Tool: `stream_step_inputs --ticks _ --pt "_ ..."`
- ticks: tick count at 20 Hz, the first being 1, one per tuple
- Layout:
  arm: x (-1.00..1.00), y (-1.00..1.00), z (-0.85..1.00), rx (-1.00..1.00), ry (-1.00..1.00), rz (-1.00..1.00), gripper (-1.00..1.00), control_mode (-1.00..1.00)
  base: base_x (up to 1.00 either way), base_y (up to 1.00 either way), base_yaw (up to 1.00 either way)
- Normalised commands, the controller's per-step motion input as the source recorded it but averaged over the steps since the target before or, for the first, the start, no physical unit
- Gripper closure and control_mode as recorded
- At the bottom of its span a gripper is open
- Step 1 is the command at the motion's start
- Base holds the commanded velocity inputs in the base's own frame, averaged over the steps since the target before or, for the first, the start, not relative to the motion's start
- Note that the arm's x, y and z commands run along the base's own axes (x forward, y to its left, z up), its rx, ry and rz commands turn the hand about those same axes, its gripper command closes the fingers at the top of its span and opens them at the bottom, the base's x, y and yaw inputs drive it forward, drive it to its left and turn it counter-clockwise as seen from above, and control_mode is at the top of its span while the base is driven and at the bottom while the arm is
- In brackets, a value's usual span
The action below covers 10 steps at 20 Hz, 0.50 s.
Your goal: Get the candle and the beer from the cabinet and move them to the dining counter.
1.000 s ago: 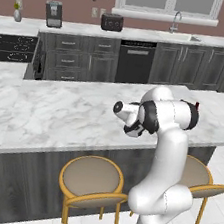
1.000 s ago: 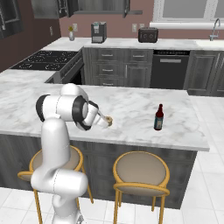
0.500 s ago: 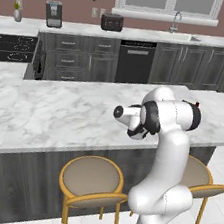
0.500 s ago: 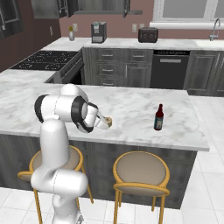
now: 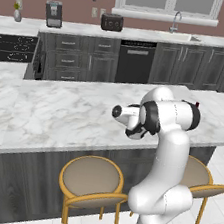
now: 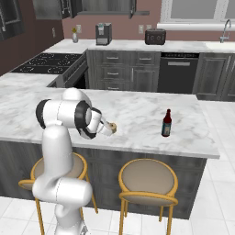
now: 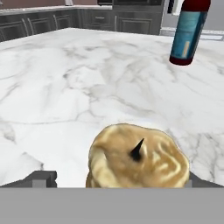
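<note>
The candle (image 7: 138, 155), a stubby pale-yellow lump with a dark wick, stands on the marble dining counter (image 6: 137, 108). My gripper (image 7: 118, 181) is open, with the candle between its wide-set fingertips (image 7: 41, 177) and a gap on the left side only. From the right base the candle (image 6: 112, 126) sits at the gripper (image 6: 108, 129) near the counter's front edge. The beer (image 6: 166, 123) stands upright on the counter, to the right of the candle and well apart from it. Its red cap (image 5: 197, 103) peeks out behind my arm. The cabinet (image 6: 98, 5) hangs with its doors open at the back.
Yellow-legged stools (image 6: 148, 180) stand under the counter's front edge beside my base. On the back worktop sit a coffee machine (image 6: 103, 33), a toaster (image 6: 155, 36) and a small vase (image 6: 75, 35). The stove (image 6: 43, 63) is at the left.
The hand has shifted only slightly at the candle. Candle and beer stand where they were.
</note>
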Motion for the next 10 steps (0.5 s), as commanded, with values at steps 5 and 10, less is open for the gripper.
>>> stream_step_inputs --ticks 5,10 --pt "0.00 0.03 0.00 0.00 0.00 0.00 -1.00 -1.00 0.00 0.00 0.00" --pt "0.03 0.00 -0.07 0.00 0.00 0.00 -1.00 -1.00 0.00 0.00 0.00"
